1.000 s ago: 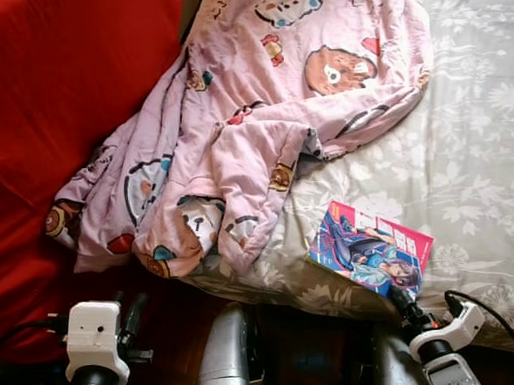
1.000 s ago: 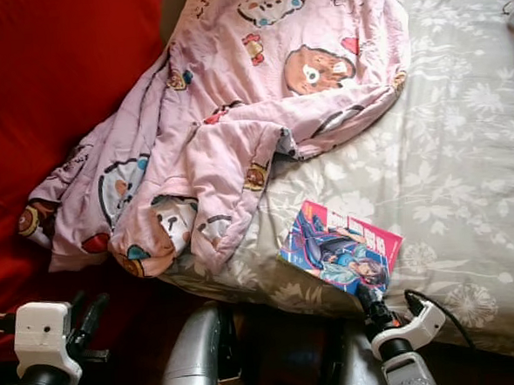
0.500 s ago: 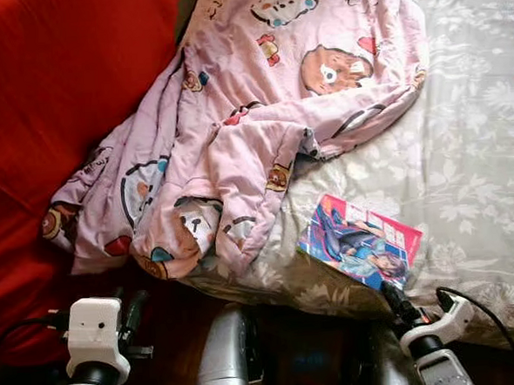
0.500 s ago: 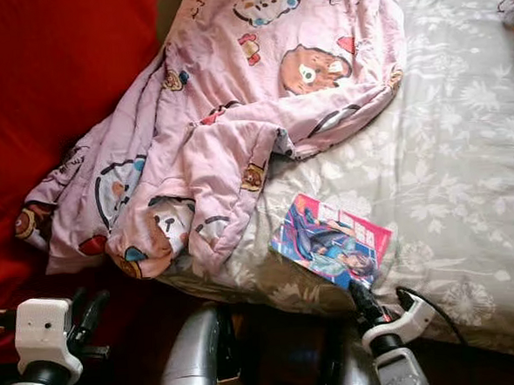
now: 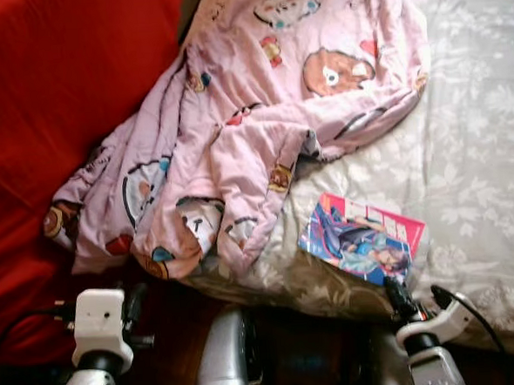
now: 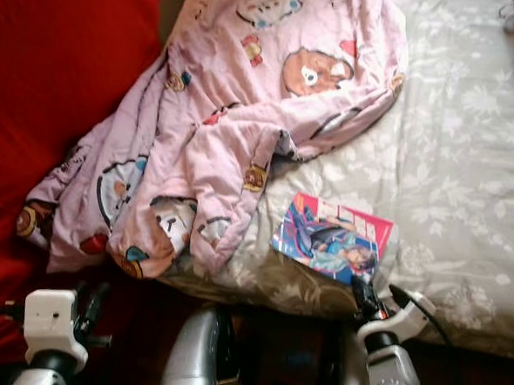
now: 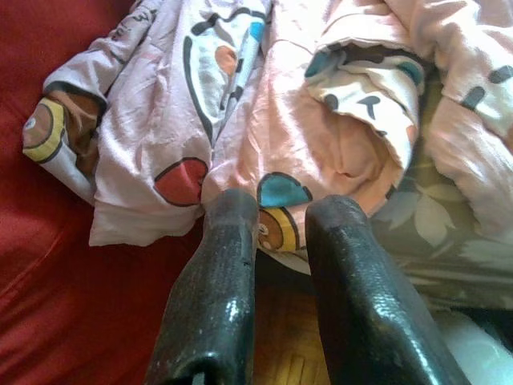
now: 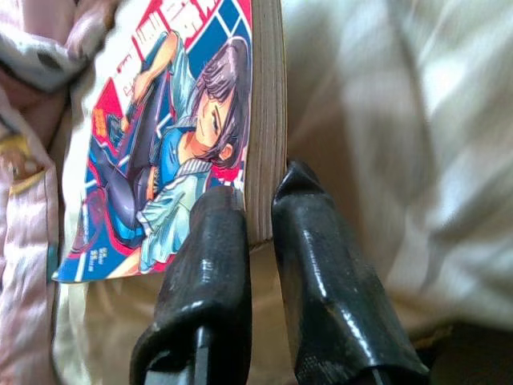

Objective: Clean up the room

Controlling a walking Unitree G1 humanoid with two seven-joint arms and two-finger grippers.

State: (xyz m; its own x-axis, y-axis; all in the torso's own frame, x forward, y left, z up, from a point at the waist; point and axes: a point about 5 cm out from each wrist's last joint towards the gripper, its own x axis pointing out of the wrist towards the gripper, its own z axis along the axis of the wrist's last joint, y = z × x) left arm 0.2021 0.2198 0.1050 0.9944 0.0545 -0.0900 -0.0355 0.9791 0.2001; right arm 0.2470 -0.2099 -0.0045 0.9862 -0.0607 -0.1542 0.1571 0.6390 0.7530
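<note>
Currently, your right gripper (image 8: 256, 212) is at the near edge of the bed (image 5: 481, 144), and its jaws are clamped on the corner of a comic book (image 5: 362, 238). In the right wrist view you can see one black finger (image 8: 212, 265) lying over the illustrated cover and the other pressed against the page edge from the opposite side, so the thickness of the book sits between them. The book is held tilted over the grey floral bedsheet (image 6: 462, 119), cover up, close to the mattress edge, with its gripped corner nearest you. Its cover shows a drawn figure in blue and pink with lettering along the top.

Just beside the book, toward your left, a pink blanket (image 5: 261, 114) printed with cartoon bears is bunched in a rumpled heap. It runs from the far side of the bed down across the near corner, and its lower folds hang over the mattress edge. A red surface (image 5: 51, 109) borders the blanket on your left; the blanket's loose end rests against it.

Your left gripper (image 7: 280, 216) is low, below the hanging blanket end, well apart from the book. Its jaws stand slightly apart and hold nothing; in the left wrist view the fingertips (image 7: 232, 204) point at the drooping fold with a red and blue print. Dark wooden floor (image 7: 280, 321) shows beneath them.
</note>
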